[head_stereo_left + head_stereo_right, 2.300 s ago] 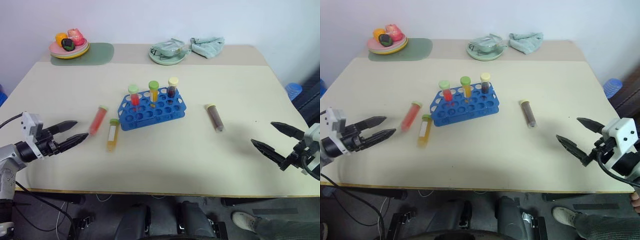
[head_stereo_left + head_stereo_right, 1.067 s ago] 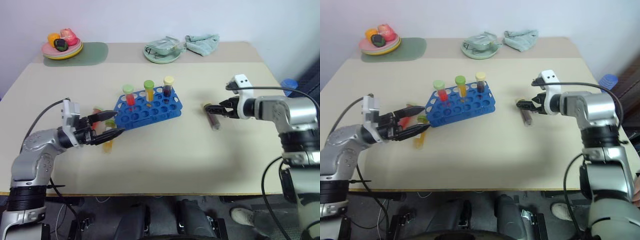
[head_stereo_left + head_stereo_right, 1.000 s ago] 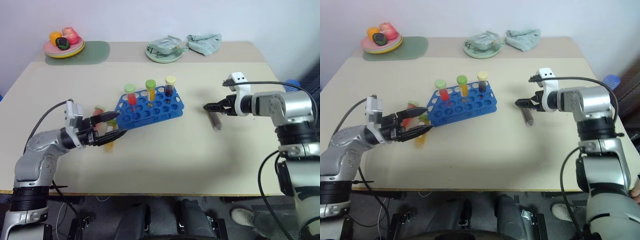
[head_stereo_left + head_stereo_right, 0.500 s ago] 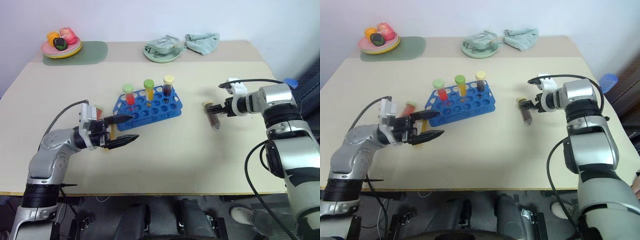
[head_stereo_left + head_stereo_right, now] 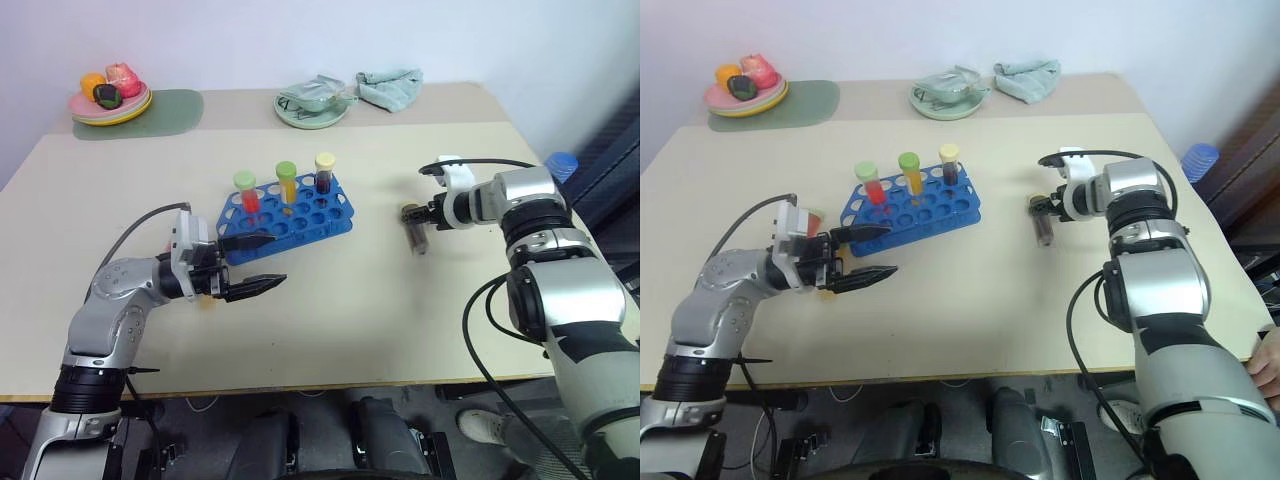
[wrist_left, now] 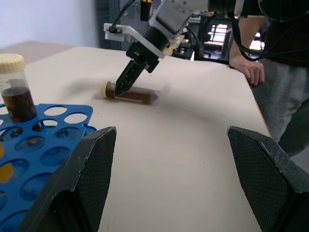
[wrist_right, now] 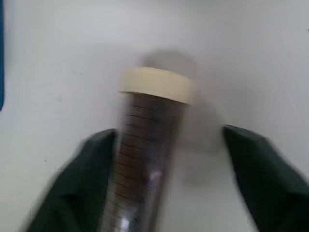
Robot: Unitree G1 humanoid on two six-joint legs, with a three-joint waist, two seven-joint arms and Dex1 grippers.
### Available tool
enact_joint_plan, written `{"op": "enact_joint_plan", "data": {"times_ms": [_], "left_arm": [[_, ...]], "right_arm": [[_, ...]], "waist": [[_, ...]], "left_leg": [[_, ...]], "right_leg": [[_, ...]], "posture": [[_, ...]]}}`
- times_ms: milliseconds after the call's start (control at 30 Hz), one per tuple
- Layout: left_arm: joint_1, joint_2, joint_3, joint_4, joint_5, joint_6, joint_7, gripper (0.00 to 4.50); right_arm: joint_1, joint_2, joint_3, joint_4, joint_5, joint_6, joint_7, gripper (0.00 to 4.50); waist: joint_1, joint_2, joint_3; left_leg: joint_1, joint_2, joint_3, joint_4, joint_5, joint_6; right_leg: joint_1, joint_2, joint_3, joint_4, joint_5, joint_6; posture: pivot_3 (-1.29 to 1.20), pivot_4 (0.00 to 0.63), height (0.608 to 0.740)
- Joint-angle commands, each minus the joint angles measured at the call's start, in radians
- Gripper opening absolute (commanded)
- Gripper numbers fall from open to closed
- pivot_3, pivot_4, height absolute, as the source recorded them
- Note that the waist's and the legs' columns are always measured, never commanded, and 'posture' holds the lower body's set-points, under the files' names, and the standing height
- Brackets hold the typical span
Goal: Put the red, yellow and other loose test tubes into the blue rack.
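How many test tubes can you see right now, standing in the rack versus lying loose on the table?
Standing in the blue rack: 3 (red-filled tube, yellow-filled tube, dark-filled tube)
Lying loose on the table: 3 (brown tube, red tube, yellow tube; the last two mostly hidden behind the left pincer)
Total: 6
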Motion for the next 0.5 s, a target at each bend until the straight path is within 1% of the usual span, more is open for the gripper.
{"op": "enact_joint_plan", "data": {"times_ms": [33,67,100,300,367,400,467,500], "left_arm": [[0.001,-0.002,-0.003,-0.03,0.008,-0.017,0.007,3.79],[0.0,-0.002,-0.005,-0.029,0.009,-0.017,0.008,3.79],[0.0,-0.003,-0.006,-0.027,0.01,-0.018,0.008,3.79],[0.006,-0.005,-0.003,-0.029,0.011,-0.02,0.02,3.79],[0.011,-0.007,0.003,-0.024,0.009,-0.014,0.036,3.79],[0.013,-0.01,0.006,-0.017,0.012,-0.014,0.046,3.79],[0.013,-0.017,0.011,0.012,0.033,-0.03,0.075,3.79],[0.014,-0.025,0.016,0.023,0.037,-0.033,0.092,3.79]], "right_arm": [[0.008,0.039,0.015,0.03,-0.032,-0.01,-0.002,1.59],[0.008,0.046,0.01,0.031,-0.036,-0.011,-0.004,1.1],[0.008,0.051,0.005,0.031,-0.038,-0.012,-0.006,0.84],[-0.002,0.038,-0.014,-0.048,-0.043,-0.043,0.01,0.82],[0.01,0.016,-0.021,-0.137,-0.03,-0.036,0.036,0.82],[0.019,0.01,-0.045,-0.186,-0.008,-0.03,0.039,0.82],[0.061,-0.005,-0.087,-0.33,0.027,-0.004,0.031,0.82],[0.107,-0.003,-0.129,-0.439,0.057,-0.044,0.021,0.82]], "waist": [[-0.001,0.0,0.0],[-0.003,0.0,0.0],[-0.006,0.0,0.0],[-0.012,0.0,0.0],[-0.01,0.0,0.0],[-0.009,0.001,0.001],[-0.004,0.003,0.001],[0.0,0.003,0.001]], "left_leg": [[0.0,0.0,0.0,0.0,0.0,-0.001],[0.0,0.0,0.0,0.0,0.001,-0.002],[0.0,0.0,0.0,0.0,0.002,-0.004],[0.002,0.0,0.0,-0.001,0.001,-0.001],[0.002,0.0,0.0,-0.001,0.0,0.0],[0.002,0.0,0.0,-0.001,0.0,0.0],[0.0,0.0,0.0,-0.002,0.0,-0.001],[-0.002,0.0,0.0,-0.002,0.002,-0.003]], "right_leg": [[0.0,0.0,0.0,0.0,0.0,0.0],[0.0,0.0,0.0,0.0,0.0,0.0],[0.0,0.0,0.0,0.0,0.0,0.0],[0.001,0.0,0.0,0.0,0.0,0.0],[0.001,0.0,0.0,0.0,0.0,0.0],[0.001,0.0,0.0,0.0,0.0,0.0],[-0.001,0.0,0.0,0.0,0.0,0.0],[-0.003,0.0,0.0,0.0,0.0,0.0]], "posture": [[0.0,0.15,0.74],[0.0,0.15,0.74],[0.0,0.15,0.74],[0.0,0.15,0.74],[0.0,0.15,0.74],[0.0,0.15,0.74],[0.0,0.15,0.74],[0.0,0.15,0.74]]}}
